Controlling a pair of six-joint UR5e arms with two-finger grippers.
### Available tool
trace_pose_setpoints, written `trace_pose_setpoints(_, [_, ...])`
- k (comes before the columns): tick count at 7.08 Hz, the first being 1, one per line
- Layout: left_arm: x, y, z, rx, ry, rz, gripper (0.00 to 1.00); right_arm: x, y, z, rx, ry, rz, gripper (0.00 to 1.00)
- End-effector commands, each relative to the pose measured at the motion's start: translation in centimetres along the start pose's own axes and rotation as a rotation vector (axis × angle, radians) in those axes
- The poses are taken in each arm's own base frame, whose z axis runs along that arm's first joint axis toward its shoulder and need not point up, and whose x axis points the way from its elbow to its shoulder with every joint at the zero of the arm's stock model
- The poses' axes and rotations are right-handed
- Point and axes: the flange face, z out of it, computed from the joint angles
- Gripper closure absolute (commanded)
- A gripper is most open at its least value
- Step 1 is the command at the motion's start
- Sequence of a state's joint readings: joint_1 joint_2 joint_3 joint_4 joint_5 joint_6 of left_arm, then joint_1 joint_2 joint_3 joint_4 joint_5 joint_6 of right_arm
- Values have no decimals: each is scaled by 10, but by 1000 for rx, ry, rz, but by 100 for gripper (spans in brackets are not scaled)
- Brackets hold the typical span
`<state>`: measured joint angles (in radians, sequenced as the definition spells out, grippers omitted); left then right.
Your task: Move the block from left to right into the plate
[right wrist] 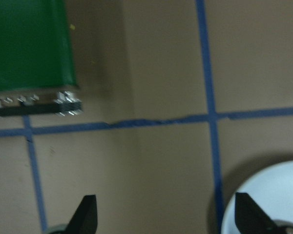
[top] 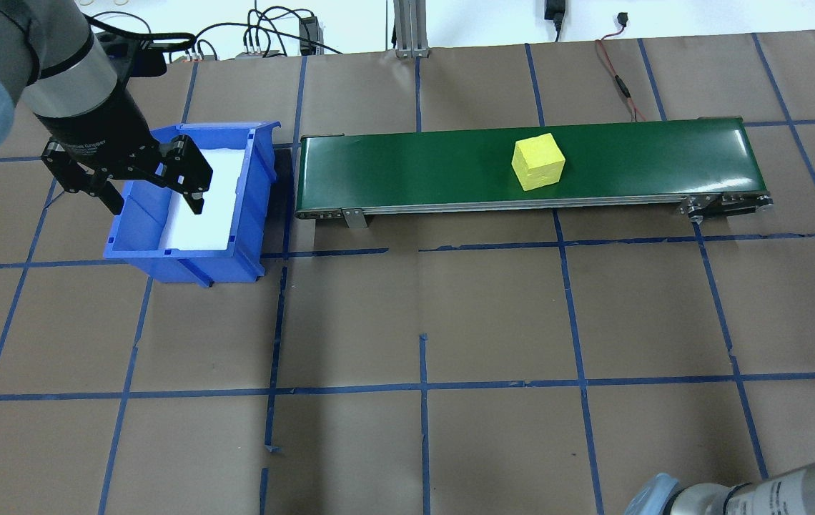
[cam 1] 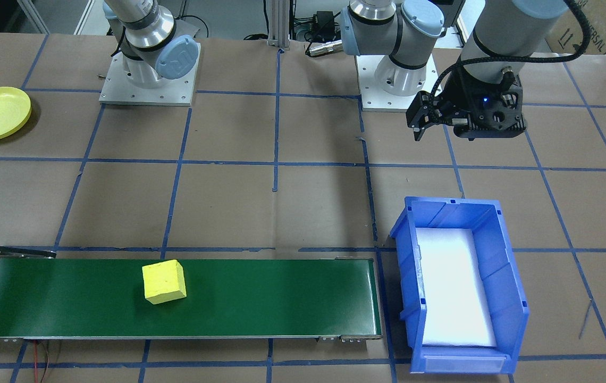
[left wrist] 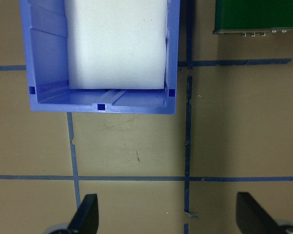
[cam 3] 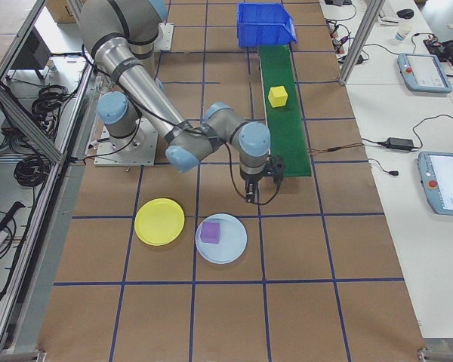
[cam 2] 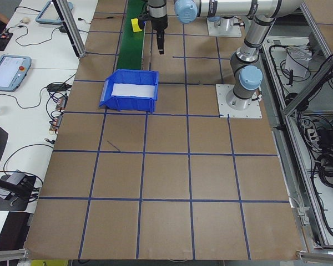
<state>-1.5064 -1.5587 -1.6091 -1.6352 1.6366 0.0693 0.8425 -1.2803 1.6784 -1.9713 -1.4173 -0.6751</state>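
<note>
One yellow block (top: 538, 162) sits on the green conveyor belt (top: 450, 172), untouched. My left claw (top: 125, 182), spread and empty, hangs by the blue bin (top: 164, 250) with its white liner. My right claw (right wrist: 166, 217), spread and empty, hovers near the belt's end beside a pale blue plate (cam 3: 230, 249) carrying a purple cube (cam 3: 210, 232). The yellow plate (cam 3: 159, 221) lies next to it, bare.

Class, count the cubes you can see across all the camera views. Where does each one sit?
2. A yellow cube sits on the green conveyor belt; a purple cube lies in the pale blue plate. None seems hidden.
</note>
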Motion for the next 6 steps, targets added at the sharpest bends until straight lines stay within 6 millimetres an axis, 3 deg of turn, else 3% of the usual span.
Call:
trace_pose_setpoints(1, [0, 0, -1, 2, 0, 1, 0, -92, -57, 14, 52, -113, -87, 0])
trace_pose_setpoints(2, [0, 0, -1, 3, -2, 3, 0, -113, -66, 32, 47, -166, -106, 0])
trace_pose_setpoints(3, [0, 0, -1, 2, 0, 3, 0, -123, -71, 37, 68, -220, -110, 0])
trace_pose_setpoints(6, [0, 0, -1, 1, -3, 10, 0, -145, -94, 57, 101, -329, -140, 0])
